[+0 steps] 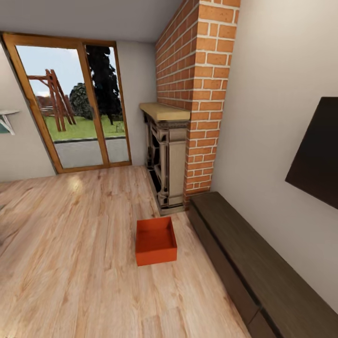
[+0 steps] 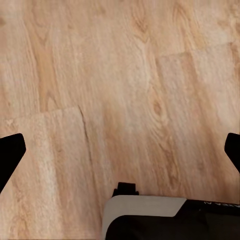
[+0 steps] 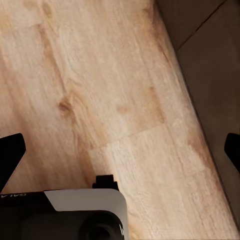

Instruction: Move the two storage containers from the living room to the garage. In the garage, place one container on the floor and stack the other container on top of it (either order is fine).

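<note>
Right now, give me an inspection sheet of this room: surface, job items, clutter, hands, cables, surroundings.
Surface: light wood plank floor, no marks seen.
Job's things: one orange-red container upright on the planks, empty, between the fireplace and the dark bench, touching neither.
Clutter: nothing seen.
Hands: left hand open over bare planks; right hand open over planks beside the bench edge.
Cables: nothing seen.
Surroundings: brick chimney, wood-framed glass doors, dark wall panel.

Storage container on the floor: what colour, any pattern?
Plain orange-red, no pattern. The storage container shows best in the head view, sitting on the wood plank floor.
</note>
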{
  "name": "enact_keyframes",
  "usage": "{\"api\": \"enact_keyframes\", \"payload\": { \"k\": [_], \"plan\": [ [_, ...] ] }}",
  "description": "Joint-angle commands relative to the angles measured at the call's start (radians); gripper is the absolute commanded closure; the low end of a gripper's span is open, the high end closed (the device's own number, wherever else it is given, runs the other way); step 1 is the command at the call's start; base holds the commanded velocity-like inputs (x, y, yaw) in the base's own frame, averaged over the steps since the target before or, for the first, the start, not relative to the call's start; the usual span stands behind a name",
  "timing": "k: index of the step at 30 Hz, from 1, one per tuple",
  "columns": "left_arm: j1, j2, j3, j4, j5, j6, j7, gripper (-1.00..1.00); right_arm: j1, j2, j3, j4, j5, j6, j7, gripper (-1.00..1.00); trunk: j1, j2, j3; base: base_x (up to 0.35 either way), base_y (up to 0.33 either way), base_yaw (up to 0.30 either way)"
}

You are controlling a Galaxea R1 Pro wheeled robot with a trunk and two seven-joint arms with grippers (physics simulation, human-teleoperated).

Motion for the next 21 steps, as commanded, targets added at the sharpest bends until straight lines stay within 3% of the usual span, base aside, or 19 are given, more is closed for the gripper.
{"api": "enact_keyframes", "payload": {
  "k": [1, 13, 21],
  "plan": [
    [-0.001, -0.001, 0.003, 0.001, 0.002, -0.004, 0.0, -1.0, -0.001, 0.0, -0.002, 0.001, 0.001, -0.003, -0.001, -1.0, 0.001, -0.001, -0.002, 0.328, 0.0, 0.249],
    [-0.001, -0.001, 0.003, 0.001, 0.002, -0.004, 0.0, -1.0, -0.001, 0.0, -0.002, 0.001, 0.001, -0.003, -0.001, -1.0, 0.001, -0.001, -0.002, 0.328, -0.001, 0.246],
    [0.0, -0.001, 0.003, 0.001, 0.002, -0.004, 0.0, -1.0, -0.001, 0.0, -0.002, 0.001, 0.001, -0.003, -0.001, -1.0, 0.001, -0.001, -0.002, 0.328, -0.096, 0.045]
  ]
}}
